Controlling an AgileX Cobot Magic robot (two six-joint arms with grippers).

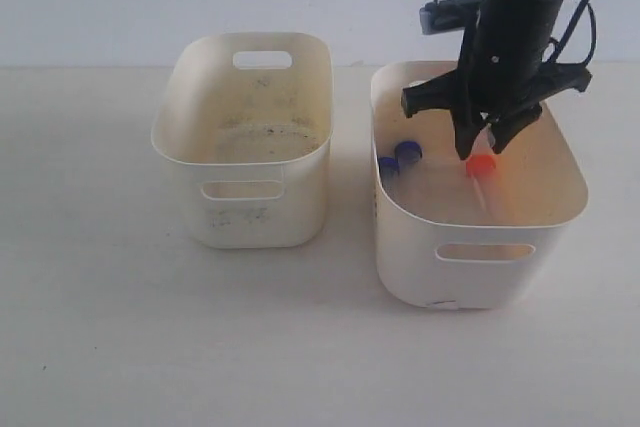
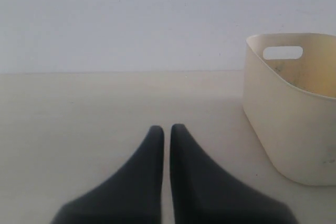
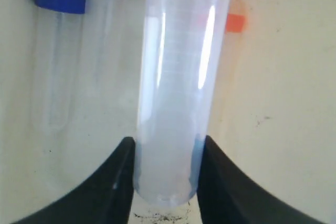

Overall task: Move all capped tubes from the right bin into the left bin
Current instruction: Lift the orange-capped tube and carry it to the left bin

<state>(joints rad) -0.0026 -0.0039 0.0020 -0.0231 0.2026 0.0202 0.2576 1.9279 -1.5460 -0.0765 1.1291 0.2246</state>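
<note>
If lifted fast, could swing or slip the held capped tube (image 3: pixel 176 87), pinched only at its rounded tip by the clamped right end effector (image 1: pixel 481 150) inside the right bin (image 1: pixel 470 277). Might knock against that bin going up, or drop short on the bench (image 1: pixel 100 327) before the left bin (image 1: pixel 250 207). Left end effector (image 2: pixel 164 128) empty, jaws together, beside left bin.

bins (image 1: pixel 215 212) (image 1: pixel 480 282): 2 | blue-capped tubes (image 1: pixel 409 152) (image 1: pixel 388 165): 2 | orange-capped tube (image 3: pixel 236 22): 1 | tube with cap unseen (image 3: pixel 176 77): 1 | claws (image 2: pixel 166 129) (image 3: pixel 168 140): 2
</note>
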